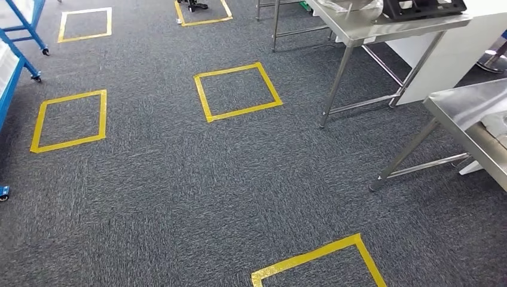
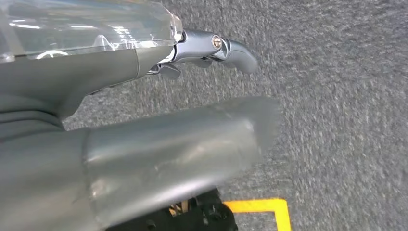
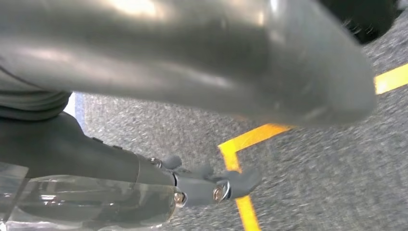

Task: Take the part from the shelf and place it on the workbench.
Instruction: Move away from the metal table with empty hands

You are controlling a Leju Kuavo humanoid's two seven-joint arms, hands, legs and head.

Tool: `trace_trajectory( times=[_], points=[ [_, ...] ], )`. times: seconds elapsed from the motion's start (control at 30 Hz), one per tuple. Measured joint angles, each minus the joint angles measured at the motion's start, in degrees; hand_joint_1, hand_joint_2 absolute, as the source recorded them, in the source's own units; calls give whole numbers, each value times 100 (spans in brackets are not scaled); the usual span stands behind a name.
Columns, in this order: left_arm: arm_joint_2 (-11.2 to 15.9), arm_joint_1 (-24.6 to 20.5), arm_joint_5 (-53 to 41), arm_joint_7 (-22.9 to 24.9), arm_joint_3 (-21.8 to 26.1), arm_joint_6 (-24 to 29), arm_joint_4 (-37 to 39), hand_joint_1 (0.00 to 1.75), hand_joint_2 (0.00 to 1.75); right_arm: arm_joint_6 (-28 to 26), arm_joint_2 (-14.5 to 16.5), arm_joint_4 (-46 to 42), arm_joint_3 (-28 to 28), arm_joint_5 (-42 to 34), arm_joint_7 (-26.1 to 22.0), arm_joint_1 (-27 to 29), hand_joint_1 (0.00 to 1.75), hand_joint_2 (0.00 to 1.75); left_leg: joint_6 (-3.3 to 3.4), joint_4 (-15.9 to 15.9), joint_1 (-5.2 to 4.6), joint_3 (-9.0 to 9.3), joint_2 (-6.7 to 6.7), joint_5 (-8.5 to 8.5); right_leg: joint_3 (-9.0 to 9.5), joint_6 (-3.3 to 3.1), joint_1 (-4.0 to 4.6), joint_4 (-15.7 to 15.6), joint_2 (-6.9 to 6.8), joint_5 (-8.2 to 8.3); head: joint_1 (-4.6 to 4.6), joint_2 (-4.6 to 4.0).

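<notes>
My left hand (image 2: 96, 72) hangs over grey carpet, its thick thumb (image 2: 183, 144) apart from the dark fingers (image 2: 226, 48), and it holds nothing. My right hand (image 3: 72, 149) also hangs above the carpet with thumb (image 3: 216, 62) and fingers (image 3: 216, 187) spread and nothing in it. In the head view a blue wheeled shelf frame (image 1: 21, 57) stands at the far left edge. A steel workbench (image 1: 463, 110) reaches in from the right, and a second steel table (image 1: 382, 27) stands behind it. I cannot pick out the part.
Yellow tape squares (image 1: 237, 91) mark the carpet ahead, at the left (image 1: 69, 119) and close in front (image 1: 323, 260). A black object (image 1: 421, 7) and clear plastic (image 1: 353, 7) lie on the far steel table. A white panel (image 1: 460, 54) stands behind the table legs.
</notes>
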Motion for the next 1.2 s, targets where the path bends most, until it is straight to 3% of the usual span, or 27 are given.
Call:
trace_trajectory(
  times=[0.07,0.13,0.2,0.27,0.3,0.33,0.37,0.43,0.5,0.57,0.6,0.63,0.7,0.73,0.8,0.83,0.87,0.97,1.13,1.2],
  points=[
    [29,15,-2,-8,7,25,23,0,0,8,11,-6,-12,17,-14,-38,0,0,110,-2,-15,-35,-101,6,22,52,-20,-3,-43,-16,26,1],
    [54,13,-2,-14,13,61,58,0,0,19,18,-7,-26,41,-40,-54,0,0,187,-29,-21,-52,-201,34,-37,86,-56,155,136,-177,44,1],
    [80,-1,-3,-21,14,95,103,0,0,30,22,-8,-43,66,-63,-43,0,0,242,-50,-37,-73,-309,66,-323,78,-61,754,443,-552,68,1],
    [109,-8,-3,-24,14,116,152,0,0,43,22,-8,-61,93,-74,-28,0,0,270,-54,-75,-98,-447,84,-705,33,-36,1462,576,-815,74,1],
    [124,-7,-3,-25,15,123,176,0,0,48,22,-8,-70,103,-76,-25,0,0,277,-53,-96,-103,-528,88,-807,-2,-17,1603,603,-786,75,1],
    [136,-6,-3,-26,16,128,198,0,0,49,22,-8,-79,107,-78,-24,0,0,280,-53,-114,-98,-613,90,-807,-48,6,1527,630,-642,74,1],
    [146,-6,-3,-27,18,132,217,0,0,50,22,-8,-85,109,-79,-24,0,0,282,-53,-126,-85,-698,91,-710,-104,36,1254,686,-412,74,1],
    [155,-17,-3,-31,21,137,256,0,0,49,19,-12,-97,110,-81,-21,0,0,274,-55,-130,-75,-844,97,-428,-229,96,524,995,0,70,1],
    [159,-29,-3,-35,25,138,289,0,0,46,16,-17,-118,111,-85,-21,0,0,231,-61,-106,-105,-982,120,-294,-301,135,147,1225,135,79,1],
    [164,-17,-4,-37,34,142,305,0,0,40,16,-19,-131,114,-91,-31,0,0,155,-92,-88,-134,-1132,163,-272,-318,142,69,1138,155,93,1],
    [173,-4,-4,-39,42,152,310,0,0,33,20,-19,-132,116,-99,-37,0,0,130,-82,-96,-147,-1096,165,-239,-318,131,5,1060,189,92,1],
    [183,3,-3,-42,48,168,320,0,0,24,24,-19,-136,116,-120,-42,0,0,111,-1,-115,-185,-967,109,-202,-322,118,-69,983,226,86,1],
    [206,-5,1,-50,55,207,339,0,0,4,33,-17,-160,108,-174,-40,0,0,91,473,-137,-386,-573,-192,-150,-338,113,-161,823,272,67,1],
    [210,-14,2,-54,55,219,348,0,0,-6,34,-17,-178,104,-200,-36,0,0,72,811,-134,-527,-443,-386,-147,-351,124,-163,752,269,60,1],
    [222,-24,7,-58,58,233,355,0,0,-30,37,-17,-218,105,-239,-34,0,0,30,1252,-118,-680,-349,-562,-153,-353,135,-138,621,251,58,0],
    [230,-19,9,-60,62,236,357,0,0,-39,38,-17,-228,114,-256,-38,0,0,13,1206,-109,-623,-331,-499,-159,-344,132,-119,574,238,58,0],
    [240,-13,11,-62,69,238,360,0,0,-45,41,-17,-234,128,-276,-44,0,0,2,965,-101,-469,-317,-355,-166,-331,127,-91,542,223,57,0],
    [268,-9,15,-77,91,238,363,0,0,-41,53,-15,-236,192,-341,-60,0,0,47,22,-113,69,-287,-37,-205,-262,131,29,492,154,56,1],
    [285,14,10,-90,107,237,363,0,0,2,55,-3,-238,278,-453,-78,0,0,231,-197,-126,147,-293,26,-243,-140,114,136,513,78,64,1],
    [289,10,3,-91,108,236,363,0,0,3,55,4,-237,325,-479,-80,0,0,298,-253,-104,148,-285,77,-456,-90,85,595,571,-227,86,1]
  ],
)
